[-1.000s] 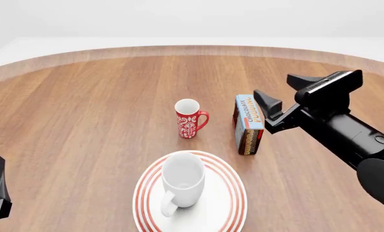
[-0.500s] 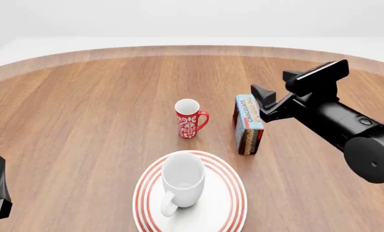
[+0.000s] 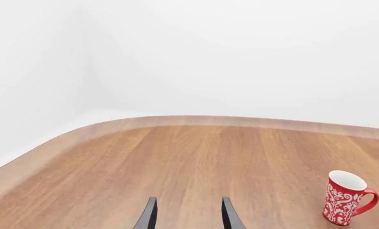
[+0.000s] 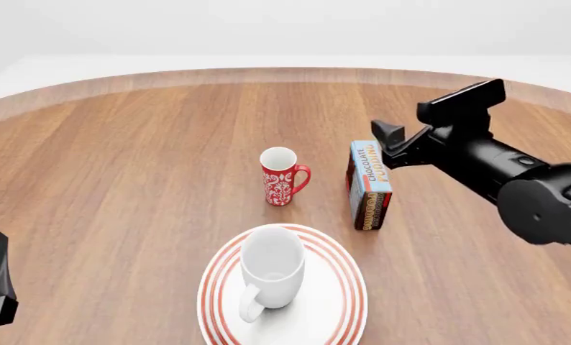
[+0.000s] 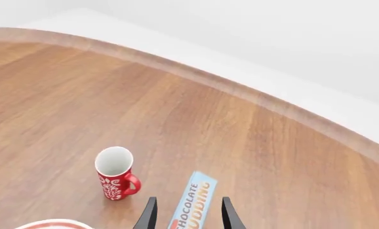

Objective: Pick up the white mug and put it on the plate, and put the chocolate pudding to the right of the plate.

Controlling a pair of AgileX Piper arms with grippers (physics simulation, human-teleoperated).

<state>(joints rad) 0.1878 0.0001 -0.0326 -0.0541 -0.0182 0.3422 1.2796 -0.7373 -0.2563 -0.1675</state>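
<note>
Hovering just above the far end of the upright blue-faced chocolate pudding carton (image 4: 370, 185), long axis running away between empty, parted jaws, right black gripper (image 5: 185, 215) nearer than left gripper (image 3: 188, 215), likewise parted and empty.

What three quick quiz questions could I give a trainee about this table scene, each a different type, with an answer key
1. True or false: the white mug stands on the plate.
2. Multiple choice: which gripper is closest to the chocolate pudding? A) left gripper B) right gripper C) neither is near it
3. Fill in: the red mug stands on the ____, not on the plate.

Key
1. True; it is upright, its handle pointing toward the near edge.
2. B; in the right wrist view its open fingers frame the carton's top.
3. table.
</note>
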